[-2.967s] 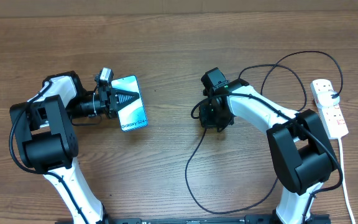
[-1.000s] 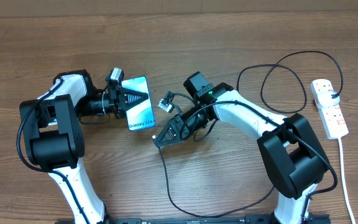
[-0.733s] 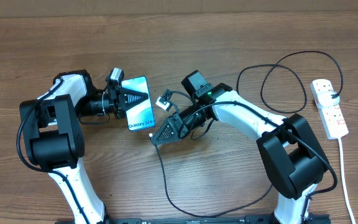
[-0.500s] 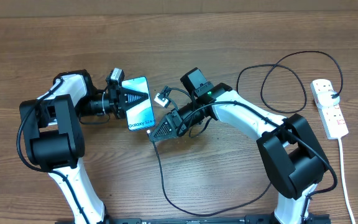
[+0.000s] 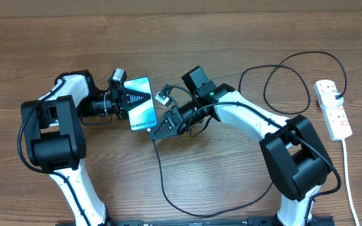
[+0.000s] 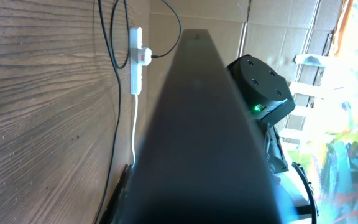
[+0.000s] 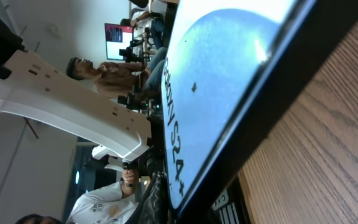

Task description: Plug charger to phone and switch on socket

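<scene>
My left gripper [image 5: 142,98] is shut on the phone [image 5: 142,117] and holds it flat, its light-blue screen up, "Galaxy" text at the near end. My right gripper [image 5: 153,134] is shut on the charger's connector end, right at the phone's near short edge; the connector tip itself is hidden. The thin black charger cable [image 5: 159,169] trails from it toward the front. In the right wrist view the phone's screen [image 7: 216,81] fills the middle of the frame just above a finger pad [image 7: 225,205]. In the left wrist view the phone's dark body [image 6: 204,137] blocks the middle of the frame.
The white socket [image 5: 333,108] lies at the far right with a white plug [image 5: 338,95] in it and a white cord [image 5: 349,182] running to the front. The black cable loops [image 5: 294,75] between it and my right arm. The socket also shows in the left wrist view [image 6: 137,59].
My right gripper has carried the cable end left and a little toward me, up to the phone's near edge. My left gripper shifted the phone slightly right three seconds ago, then held still.
</scene>
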Robot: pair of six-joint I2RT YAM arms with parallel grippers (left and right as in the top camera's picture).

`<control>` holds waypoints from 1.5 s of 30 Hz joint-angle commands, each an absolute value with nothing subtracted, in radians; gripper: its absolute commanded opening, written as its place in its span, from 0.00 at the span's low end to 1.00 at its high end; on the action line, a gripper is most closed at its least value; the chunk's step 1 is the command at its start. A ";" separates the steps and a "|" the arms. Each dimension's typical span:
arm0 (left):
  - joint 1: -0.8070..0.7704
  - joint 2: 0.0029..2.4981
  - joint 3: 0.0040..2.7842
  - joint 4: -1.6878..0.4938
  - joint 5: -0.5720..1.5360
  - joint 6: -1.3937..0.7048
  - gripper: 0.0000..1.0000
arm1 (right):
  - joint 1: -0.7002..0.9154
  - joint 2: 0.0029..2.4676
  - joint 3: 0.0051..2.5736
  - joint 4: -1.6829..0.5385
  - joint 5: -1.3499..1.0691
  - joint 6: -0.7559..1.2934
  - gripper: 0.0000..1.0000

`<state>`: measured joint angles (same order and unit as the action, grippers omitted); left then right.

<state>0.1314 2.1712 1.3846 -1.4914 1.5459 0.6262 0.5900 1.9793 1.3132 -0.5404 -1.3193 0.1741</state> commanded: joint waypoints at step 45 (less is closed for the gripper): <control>0.121 2.146 1.405 -1.414 1.581 0.628 0.04 | 0.617 1.941 1.343 -0.439 -1.357 0.292 0.04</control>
<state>0.1371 2.1712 1.3956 -1.4345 1.5635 0.6003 0.5995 1.9793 1.3128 -0.4637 -1.2842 0.2924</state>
